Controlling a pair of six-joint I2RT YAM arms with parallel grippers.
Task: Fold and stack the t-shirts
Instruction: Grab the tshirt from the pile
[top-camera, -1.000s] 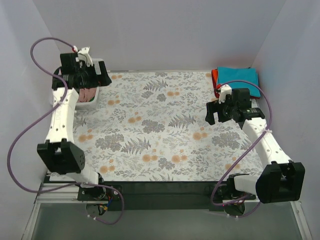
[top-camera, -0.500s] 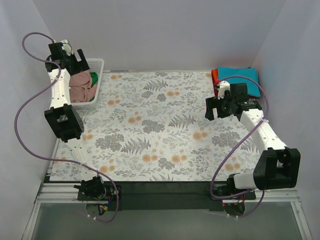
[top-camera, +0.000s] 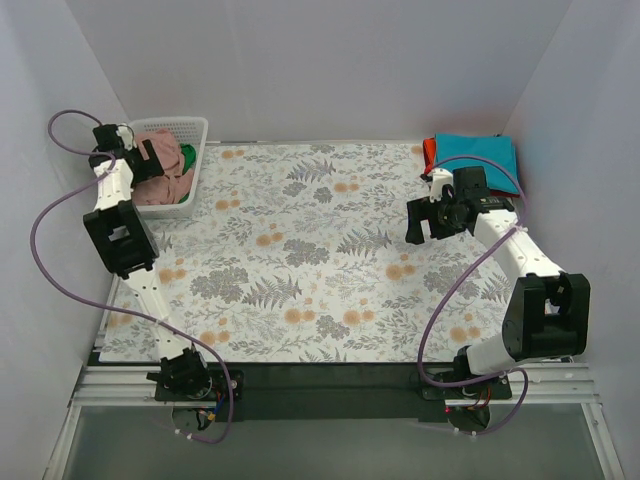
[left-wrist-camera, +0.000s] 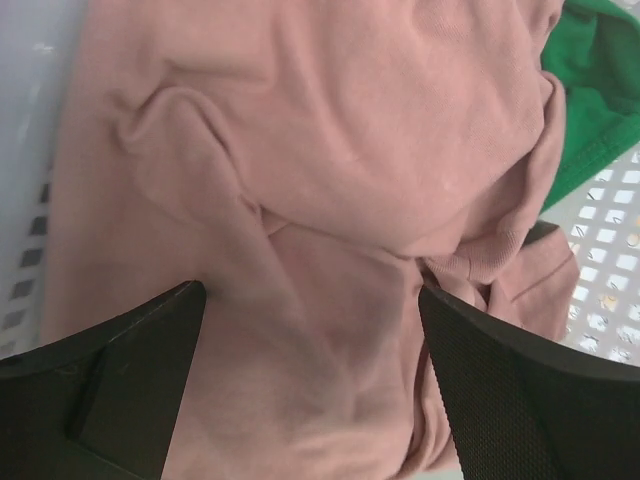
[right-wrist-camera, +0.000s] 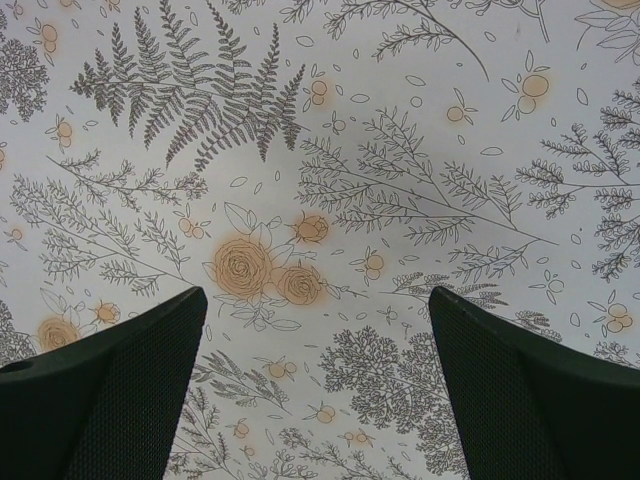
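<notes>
A crumpled dusty-pink t-shirt (left-wrist-camera: 330, 200) fills the white mesh basket (top-camera: 196, 128) at the back left, also seen in the top view (top-camera: 160, 180). A green t-shirt (left-wrist-camera: 595, 70) lies beside it in the basket, showing in the top view (top-camera: 187, 156) too. My left gripper (left-wrist-camera: 312, 330) is open, its fingers astride the pink shirt, close above it. A folded teal t-shirt (top-camera: 485, 155) lies on a red-orange one (top-camera: 429, 152) at the back right. My right gripper (top-camera: 424, 222) is open and empty above the cloth (right-wrist-camera: 320, 200).
The floral table cloth (top-camera: 320, 260) covers the table. White walls close in the left, back and right sides. The basket's mesh wall (left-wrist-camera: 610, 300) shows at the right of the left wrist view.
My left arm has swung back and left, and its gripper has dropped into the basket over the pink shirt. My right gripper has lowered slightly.
</notes>
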